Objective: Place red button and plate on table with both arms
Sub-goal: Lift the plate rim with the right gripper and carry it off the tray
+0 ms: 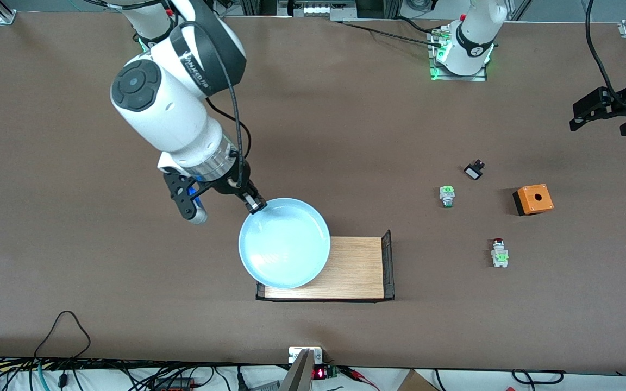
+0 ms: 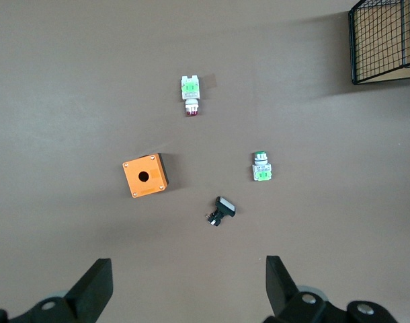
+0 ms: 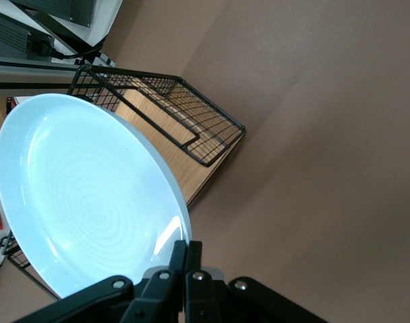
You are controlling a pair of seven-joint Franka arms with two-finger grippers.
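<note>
My right gripper [image 1: 256, 205] [image 3: 185, 252] is shut on the rim of the pale blue plate [image 1: 284, 243] [image 3: 84, 202]. The plate lies partly over the wooden tray's end toward the right arm and partly over the brown table [image 1: 101, 271]. The red button [image 1: 499, 252] [image 2: 190, 94] lies on its side on the table toward the left arm's end, nearer the front camera than the orange box. My left gripper [image 1: 590, 111] [image 2: 188, 266] is open and holds nothing. It hangs over the table at the left arm's end, apart from the button.
A wooden tray [image 1: 356, 271] [image 2: 386, 40] [image 3: 191, 128] with black wire ends sits mid-table. A green-capped button [image 1: 447, 195] [image 2: 261, 167], a small black part [image 1: 474, 170] [image 2: 222, 210] and an orange box [image 1: 533, 199] [image 2: 144, 176] lie near the red button. Cables run along the front edge.
</note>
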